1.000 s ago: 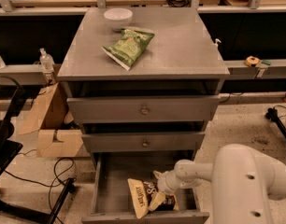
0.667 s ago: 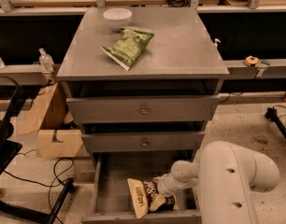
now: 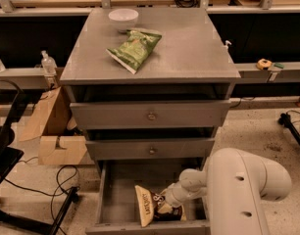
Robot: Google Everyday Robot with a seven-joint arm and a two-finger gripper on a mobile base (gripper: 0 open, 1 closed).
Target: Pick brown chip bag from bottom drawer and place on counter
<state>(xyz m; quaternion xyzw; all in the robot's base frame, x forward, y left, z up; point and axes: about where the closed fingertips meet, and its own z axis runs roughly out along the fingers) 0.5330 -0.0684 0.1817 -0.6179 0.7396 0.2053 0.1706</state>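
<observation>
The bottom drawer [image 3: 111, 199] stands pulled open at the foot of the grey cabinet. The brown chip bag [image 3: 149, 205] lies inside it near the front, its cream-yellow end panel to the left. My gripper [image 3: 165, 204] reaches down into the drawer from the right and sits right on the bag's right part, hiding some of it. The big white arm [image 3: 243, 190] fills the lower right. The counter [image 3: 189, 48] is the flat grey top of the cabinet.
A green chip bag [image 3: 134, 49] and a white bowl [image 3: 123, 17] lie on the counter's back left. Two shut drawers with round knobs [image 3: 151, 115] sit above the open one. A cardboard box [image 3: 54, 136] and cables lie on the floor at left.
The arm's bulky white link has swung left and up, covering more of the lower right. The gripper stays at the brown bag in the drawer; the bag has barely moved.
</observation>
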